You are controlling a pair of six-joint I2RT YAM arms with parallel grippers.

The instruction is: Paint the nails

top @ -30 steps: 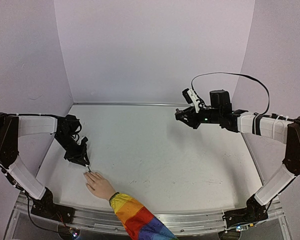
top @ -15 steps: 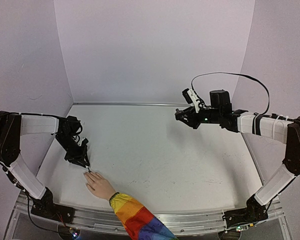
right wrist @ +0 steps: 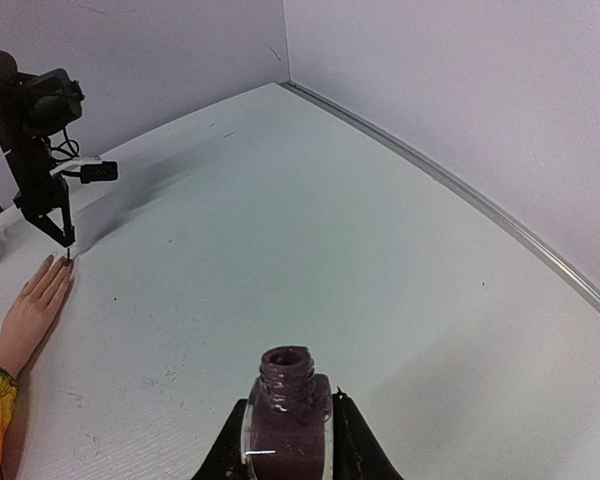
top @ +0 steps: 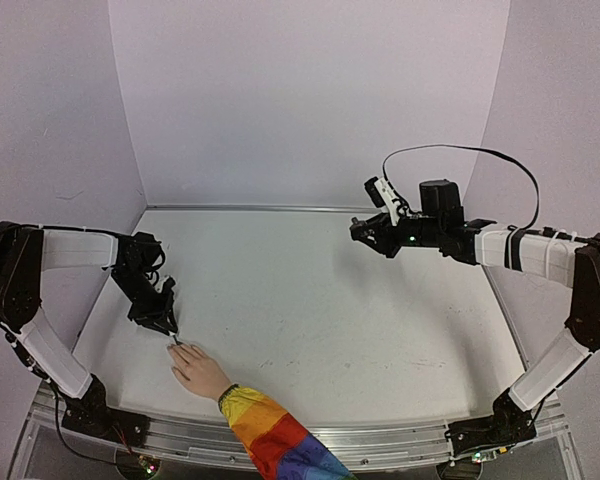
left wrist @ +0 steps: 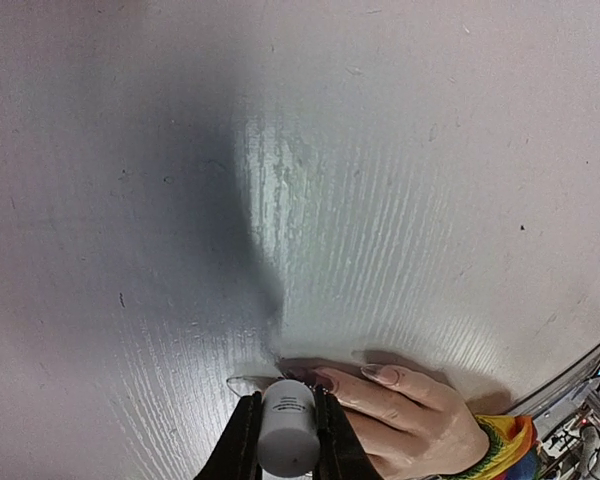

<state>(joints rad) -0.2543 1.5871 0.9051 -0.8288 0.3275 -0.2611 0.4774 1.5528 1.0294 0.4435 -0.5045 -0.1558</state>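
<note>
The left gripper [top: 168,322] is clamped tight on the white brush cap [left wrist: 288,445] and points down at about 8 o'clock on the table [top: 310,300], with the brush end right at the fingertips of the pale hand [top: 201,371]. That hand lies flat at 7 o'clock, its rainbow sleeve [top: 270,440] trailing toward 5. The nails [left wrist: 384,374] sit at its 11 o'clock end, just beside the brush; whether bristle touches nail is too small to tell. The right gripper [right wrist: 288,432], raised at 2 o'clock, is closed around the open dark bottle [right wrist: 285,392].
</note>
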